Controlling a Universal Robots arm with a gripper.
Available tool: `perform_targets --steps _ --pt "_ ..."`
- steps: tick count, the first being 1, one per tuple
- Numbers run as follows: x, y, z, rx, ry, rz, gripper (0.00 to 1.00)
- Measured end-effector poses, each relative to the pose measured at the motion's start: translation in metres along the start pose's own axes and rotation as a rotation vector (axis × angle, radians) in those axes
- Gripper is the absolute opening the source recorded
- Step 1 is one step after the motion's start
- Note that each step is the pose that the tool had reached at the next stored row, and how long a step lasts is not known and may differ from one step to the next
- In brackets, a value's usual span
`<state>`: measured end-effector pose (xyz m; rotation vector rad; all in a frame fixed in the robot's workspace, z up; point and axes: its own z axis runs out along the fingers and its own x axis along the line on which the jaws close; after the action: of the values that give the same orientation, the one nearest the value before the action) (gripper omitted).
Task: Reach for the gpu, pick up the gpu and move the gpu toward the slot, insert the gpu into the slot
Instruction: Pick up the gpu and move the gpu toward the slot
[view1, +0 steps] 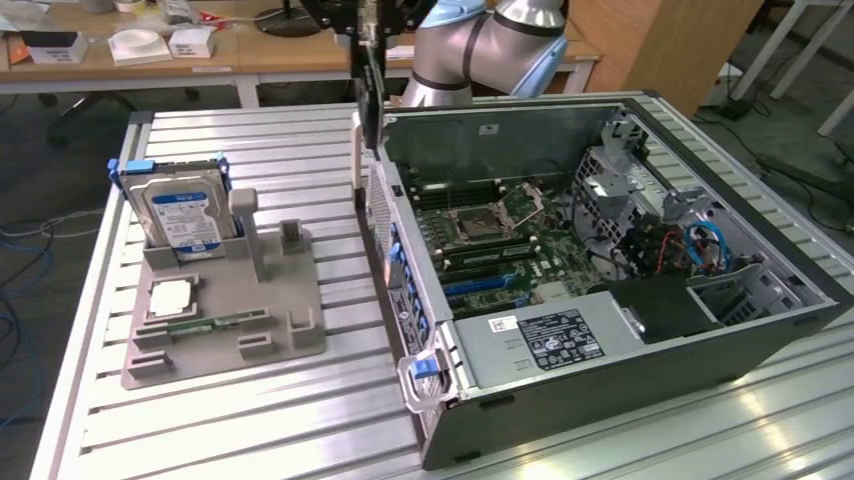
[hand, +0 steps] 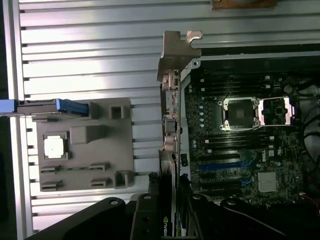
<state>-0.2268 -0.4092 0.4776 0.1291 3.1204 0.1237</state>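
Above the case wall, my gripper is pinching the gpu, a thin dark card with a bent metal bracket, clear of the long blue plastic slot.

Lab: slatted aluminium bench (cluttered desks behind).

High at the back of the exterior view: a grey arm with pale-blue joint caps, links folded close together, upper part cut off by the top edge. Reaches toward the exterior view's left, ending in a dark wrist and a black end effector pointing straight down. Clamped on the gpu, held edge-on and hanging vertically beneath. From the wrist view: two black fingers pressed against opposite faces of the card, one on each side, card running straight out ahead between them.
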Motion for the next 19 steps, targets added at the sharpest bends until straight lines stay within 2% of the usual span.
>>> perform_targets --steps 2,3,4,5,7,8,19 --pt "-0.009 0.0006 0.0001 0.0001 0.0 0.0 0.26" --pt "-0.013 0.0009 0.0002 0.002 -0.0002 0.0 0.26" --pt "-0.017 0.0012 0.0003 0.0089 -0.0007 0.0 0.26" --pt "-0.019 0.0014 0.0003 0.0188 -0.0014 0.0 0.26" --pt "-0.023 0.0017 0.0005 0.0461 -0.0038 -0.001 0.26" --pt "-0.025 0.0019 0.0005 0.0562 -0.0046 -0.001 0.26" --pt "-0.064 0.0041 0.0039 0.057 -0.0047 0.0 0.26"
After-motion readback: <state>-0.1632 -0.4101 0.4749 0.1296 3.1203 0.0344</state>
